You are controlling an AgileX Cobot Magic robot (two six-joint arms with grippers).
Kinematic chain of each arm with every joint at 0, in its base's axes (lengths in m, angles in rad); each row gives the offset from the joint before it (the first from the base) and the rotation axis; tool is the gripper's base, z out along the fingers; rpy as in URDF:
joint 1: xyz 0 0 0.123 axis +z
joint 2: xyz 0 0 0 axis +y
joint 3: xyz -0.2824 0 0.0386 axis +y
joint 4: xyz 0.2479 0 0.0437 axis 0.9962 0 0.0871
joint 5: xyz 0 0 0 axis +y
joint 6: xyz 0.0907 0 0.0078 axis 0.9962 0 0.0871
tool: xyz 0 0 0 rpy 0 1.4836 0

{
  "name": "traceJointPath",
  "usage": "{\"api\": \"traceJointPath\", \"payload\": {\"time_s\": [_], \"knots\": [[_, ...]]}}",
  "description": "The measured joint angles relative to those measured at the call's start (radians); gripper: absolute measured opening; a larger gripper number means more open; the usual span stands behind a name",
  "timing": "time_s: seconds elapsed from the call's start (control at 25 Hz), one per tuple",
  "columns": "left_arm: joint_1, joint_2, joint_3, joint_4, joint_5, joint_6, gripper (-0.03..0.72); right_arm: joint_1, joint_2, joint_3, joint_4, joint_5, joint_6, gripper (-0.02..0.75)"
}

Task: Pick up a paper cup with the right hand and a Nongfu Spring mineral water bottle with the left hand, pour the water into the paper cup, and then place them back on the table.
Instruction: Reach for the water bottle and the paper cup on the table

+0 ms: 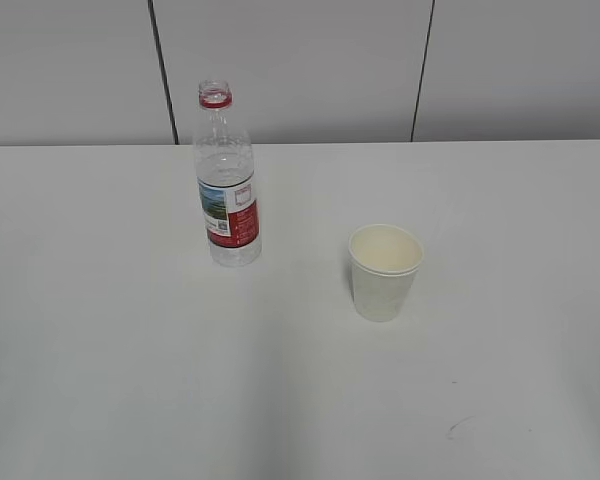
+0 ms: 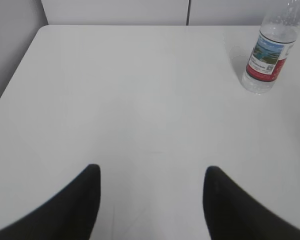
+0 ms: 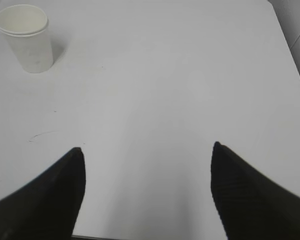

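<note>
- Nearest, the paper cup [image 1: 384, 271] stands upright on the desk [image 1: 130, 380], light and crushable; grip mid-wall gently.
- Bottle [image 1: 227, 185], uncapped, stands apart leftward; grasp its labelled waist.
- Both hands' fingers [image 2: 75, 205] [image 3: 55, 195] are spread, empty.

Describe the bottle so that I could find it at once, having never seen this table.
Start from the white table before the grey panelled wall. Two things stand on it: toward the back left is the Nongfu Spring mineral water bottle, with the paper cup apart to its right. The bottle is the taller, clear one, uncapped, with a red neck ring and a red-and-white label.
</note>
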Motion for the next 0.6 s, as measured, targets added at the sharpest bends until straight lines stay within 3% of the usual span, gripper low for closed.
{"api": "traceJointPath", "payload": {"time_s": [0.36,0.52,0.6], "knots": [[0.000,0.000,-0.006,-0.017,-0.012,0.000,0.402,0.000,0.000,-0.011,0.000,-0.025,-0.018,0.577],[0.000,0.012,-0.064,-0.095,-0.266,0.032,0.407,0.000,0.057,-0.083,0.015,-0.198,-0.100,0.577],[0.000,0.062,-0.065,-0.082,-0.431,0.065,0.407,0.000,0.134,-0.100,0.031,-0.370,-0.120,0.577]]}}
